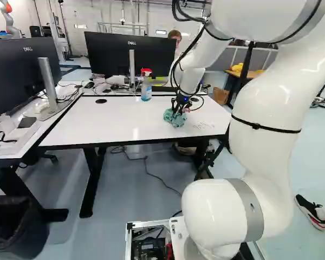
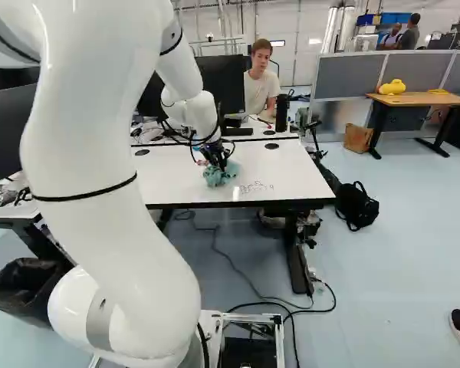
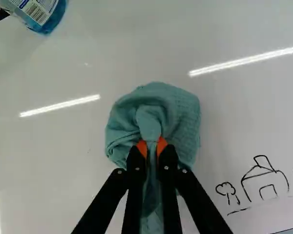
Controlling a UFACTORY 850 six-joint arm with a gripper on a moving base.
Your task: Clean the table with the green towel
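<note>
I've got the end effector (image 1: 178,109) clamped on the green towel (image 3: 178,114), which sits bunched on the white tabletop (image 1: 119,122), right of its middle, closer to the near edge. Black line drawing (image 3: 269,185) beside it, toward the near right corner. Spray bottle (image 1: 146,90) upright near the far edge, left of the towel.

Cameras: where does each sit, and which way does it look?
Left base view: on the base, behind the arm to its left, looking ahead and slightly down; arm right of middle.
Right base view: behind it to its right, looking the same way; arm left of middle.
Wrist view: on the wrist, looking along the end effector, its fingers showing.
All show the towel and table.
</note>
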